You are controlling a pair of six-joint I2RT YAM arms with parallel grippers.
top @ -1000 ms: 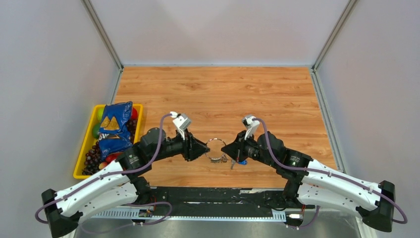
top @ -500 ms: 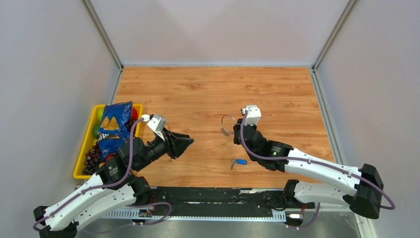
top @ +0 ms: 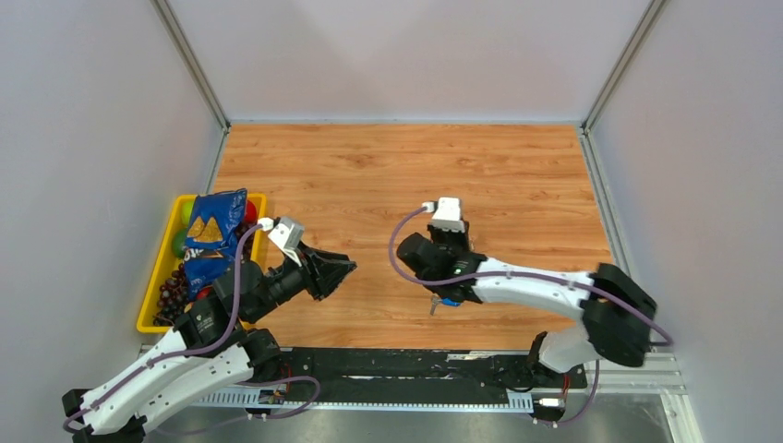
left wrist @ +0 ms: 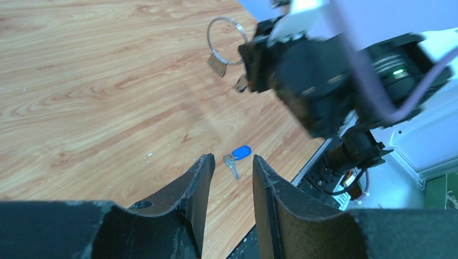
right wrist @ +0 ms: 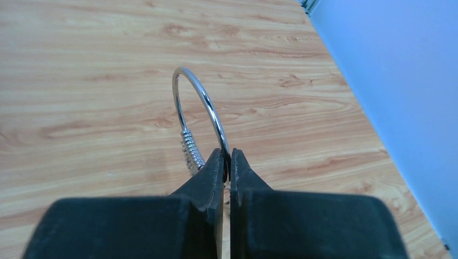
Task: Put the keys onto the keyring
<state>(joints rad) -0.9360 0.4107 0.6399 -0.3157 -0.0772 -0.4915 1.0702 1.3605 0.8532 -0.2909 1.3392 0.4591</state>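
The right pincer (right wrist: 227, 162) is clenched on the keyring (right wrist: 210, 108) and holds it up above the desk (left wrist: 81, 108). The left pincer (left wrist: 232, 159) is released and empty. A blue key (left wrist: 241, 152) lies on the desk, close to the near edge.

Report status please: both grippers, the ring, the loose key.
Right gripper shut on thin round silver wire keyring. Left gripper open, empty. Small blue-headed metal key loose on wooden table, beside right arm.

Wood-grain tabletop (top: 406, 175), plain pale grey walls (top: 406, 55) on three sides, metal corner posts (top: 189, 60), even light
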